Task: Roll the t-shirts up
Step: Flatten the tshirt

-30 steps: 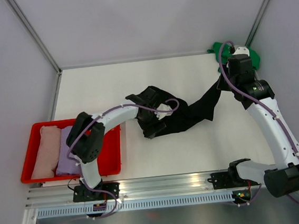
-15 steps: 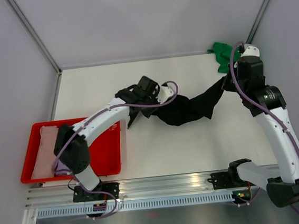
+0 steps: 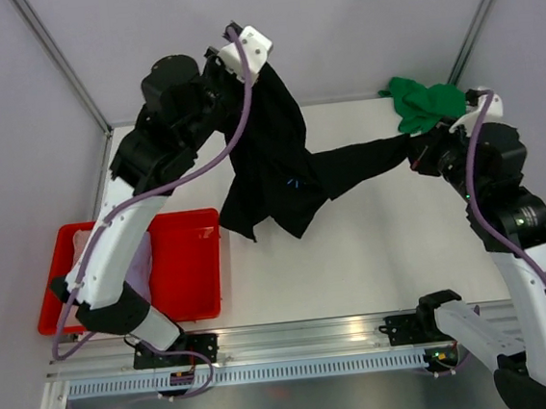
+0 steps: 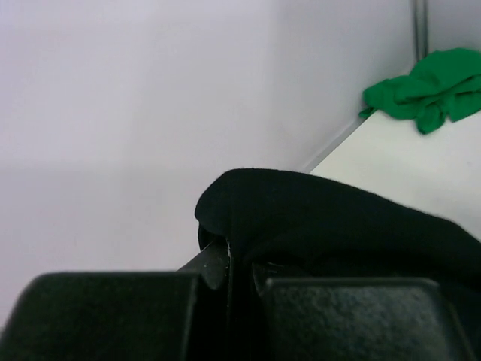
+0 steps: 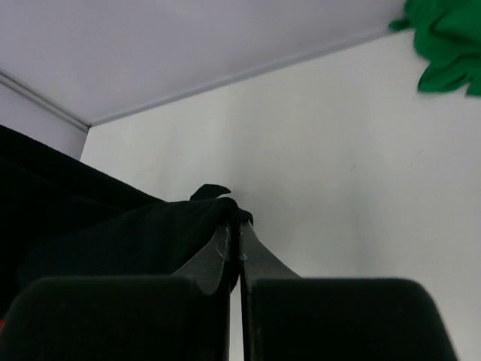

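The black t-shirt (image 3: 273, 156) hangs in the air, stretched between both grippers. My left gripper (image 3: 244, 70) is raised high at the back and is shut on the shirt's top edge; in the left wrist view the black t-shirt (image 4: 338, 226) bulges over the closed left gripper (image 4: 239, 259). My right gripper (image 3: 422, 152) is shut on the shirt's far right end, well above the table, and the black t-shirt (image 5: 128, 233) is pinched in the right gripper (image 5: 239, 229). A bright green t-shirt (image 3: 427, 101) lies crumpled in the back right corner.
A red tray (image 3: 192, 270) sits at the front left, partly under the left arm, with a bit of pale pink cloth (image 3: 80, 244) showing in it. The green t-shirt (image 4: 428, 86) (image 5: 447, 45) lies just beyond the right gripper. Walls close in the table's back and sides.
The left gripper shut on the black t-shirt and rose from the table's middle to high at the back, lifting the cloth. The right gripper kept its hold and shifted slightly.
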